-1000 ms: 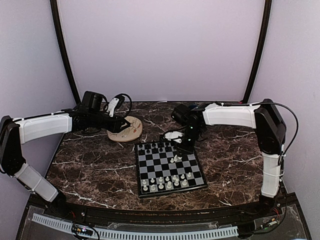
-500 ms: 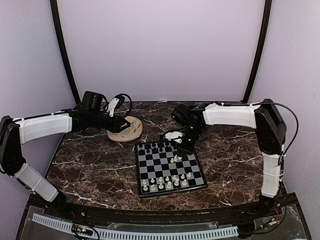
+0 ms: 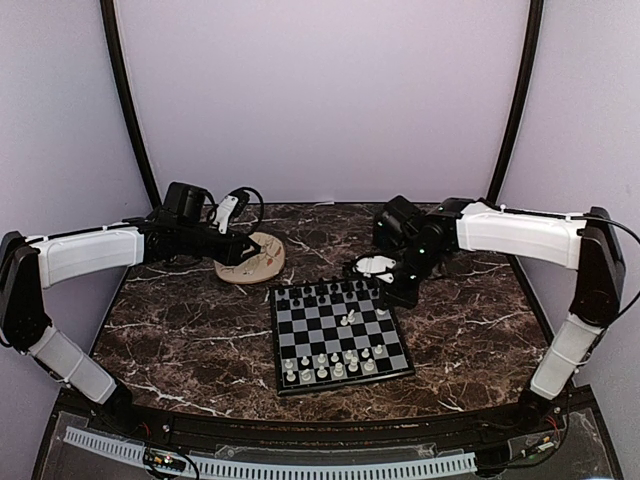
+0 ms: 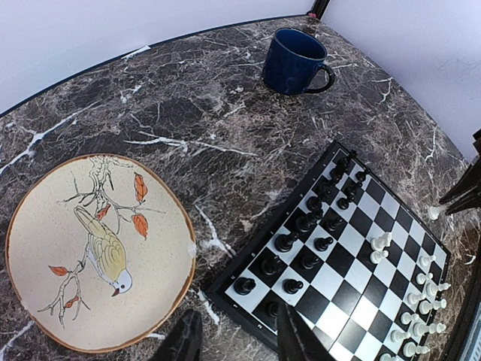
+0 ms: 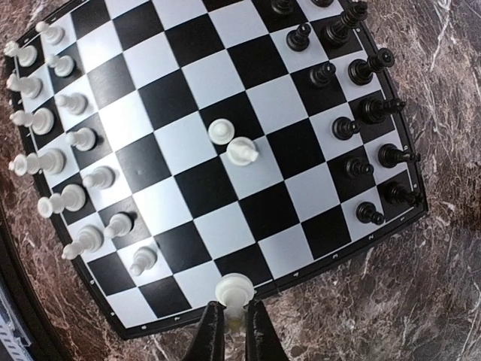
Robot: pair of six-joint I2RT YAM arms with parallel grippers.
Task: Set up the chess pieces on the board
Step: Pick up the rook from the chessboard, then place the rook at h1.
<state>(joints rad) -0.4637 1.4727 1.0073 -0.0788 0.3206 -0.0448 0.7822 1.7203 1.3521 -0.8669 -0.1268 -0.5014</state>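
Brown marble desk [image 3: 180,330] carries the board [image 3: 275,340] at its middle. Black pieces [image 3: 315,294] line the board's 12 o'clock edge and white pieces [image 3: 337,368] its 6 o'clock edge. A white pair [image 5: 233,143] stands just beside each other near the centre.

The right claw [image 5: 231,323] is clenched on a white piece [image 5: 234,289], which is upright and gripped by its top. It sits over the board's rim at 6 o'clock in the right wrist view, near the board's 2 o'clock corner in the top view.

The left claw [image 4: 240,342] is released and holds nothing. Its fingers [image 4: 186,342] are apart above the desk between the plate [image 4: 45,248] and the board's nearest corner. The plate lies at 10 o'clock from the board. A blue mug [image 4: 294,56] stands at 1 o'clock in the left wrist view.
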